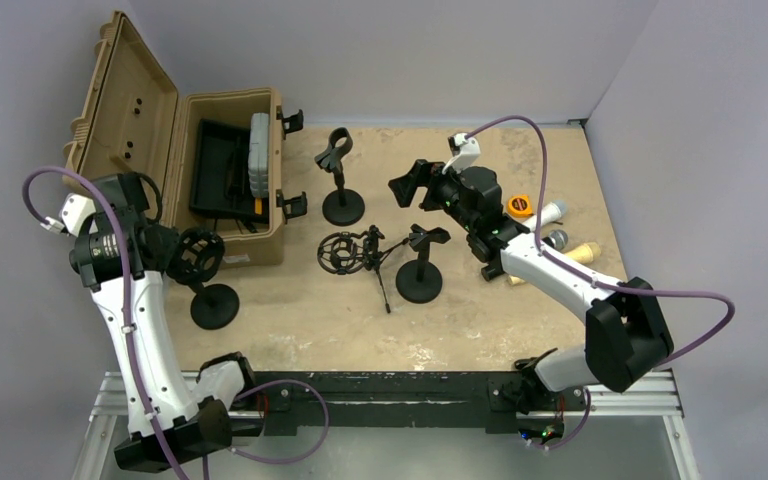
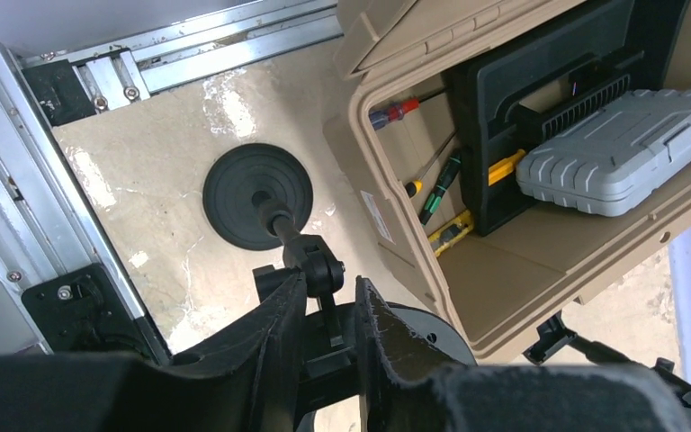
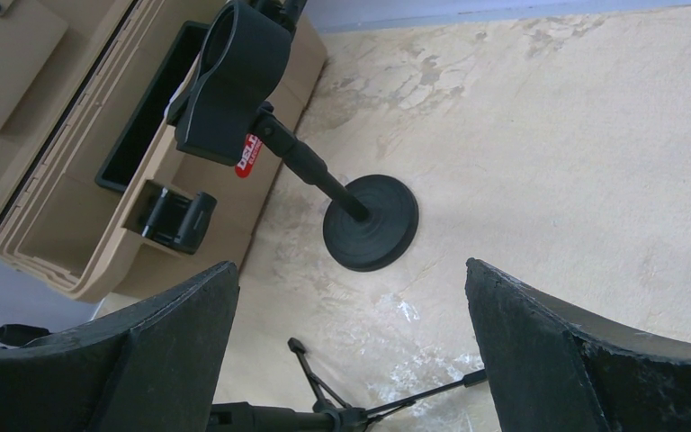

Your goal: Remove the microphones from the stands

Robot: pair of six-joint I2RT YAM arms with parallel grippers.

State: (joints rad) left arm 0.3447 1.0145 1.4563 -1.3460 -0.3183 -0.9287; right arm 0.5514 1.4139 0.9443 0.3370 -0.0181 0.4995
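Note:
My left gripper (image 1: 178, 250) is closing on the ring-shaped shock mount of a stand with a round base (image 2: 257, 196). I see no microphone in this mount. Microphones (image 1: 557, 240) lie on the table at the right, partly hidden behind my right arm. My right gripper (image 1: 428, 178) is open and empty, held above the table (image 3: 349, 270). A clip stand (image 3: 234, 81) with a round base (image 3: 371, 222) is ahead of it. A small tripod (image 1: 345, 252) with a shock mount lies mid-table.
An open tan case (image 1: 230, 170) with a grey tool box (image 2: 621, 148) and screwdrivers stands at the back left, close to my left gripper. Another clip stand (image 1: 422, 262) is mid-table. An orange item (image 1: 521, 206) lies by the microphones. Grey walls close in at the back and right.

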